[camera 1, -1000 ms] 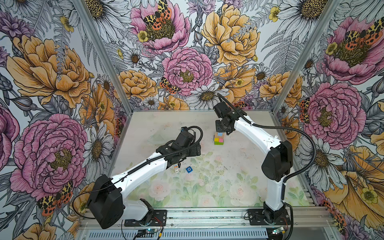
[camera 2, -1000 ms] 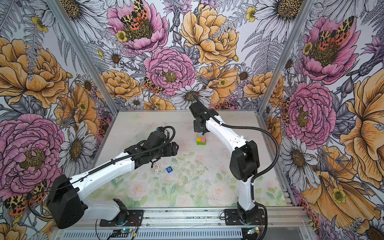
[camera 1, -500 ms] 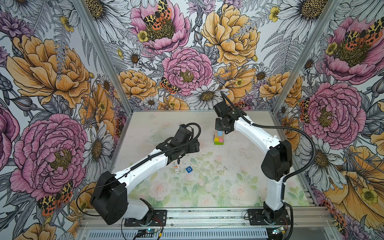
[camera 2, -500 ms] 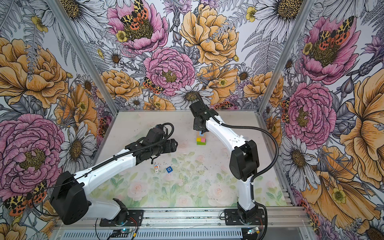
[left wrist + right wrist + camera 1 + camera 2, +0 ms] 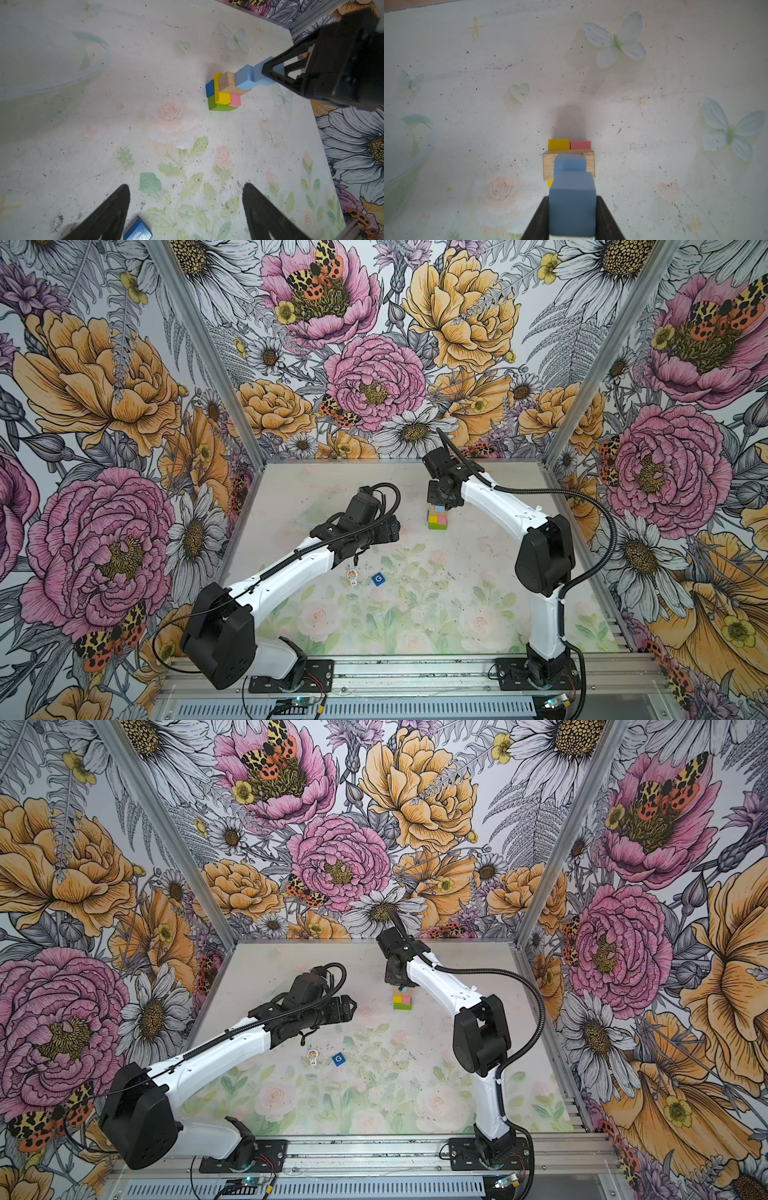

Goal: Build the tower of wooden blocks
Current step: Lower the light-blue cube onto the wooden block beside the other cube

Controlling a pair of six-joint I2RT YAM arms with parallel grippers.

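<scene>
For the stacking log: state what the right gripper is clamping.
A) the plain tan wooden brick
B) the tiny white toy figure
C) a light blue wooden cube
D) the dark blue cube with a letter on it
C: in the right wrist view, the right gripper is shut on a light blue wooden cube, clamped from both sides.

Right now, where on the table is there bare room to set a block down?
The widest bare patch is the table front, between the G cube and the right arm base. The back left corner behind the left arm is bare too. Crowded: around the tower, where the right fingers hold a light blue cube, and by the figure.
</scene>
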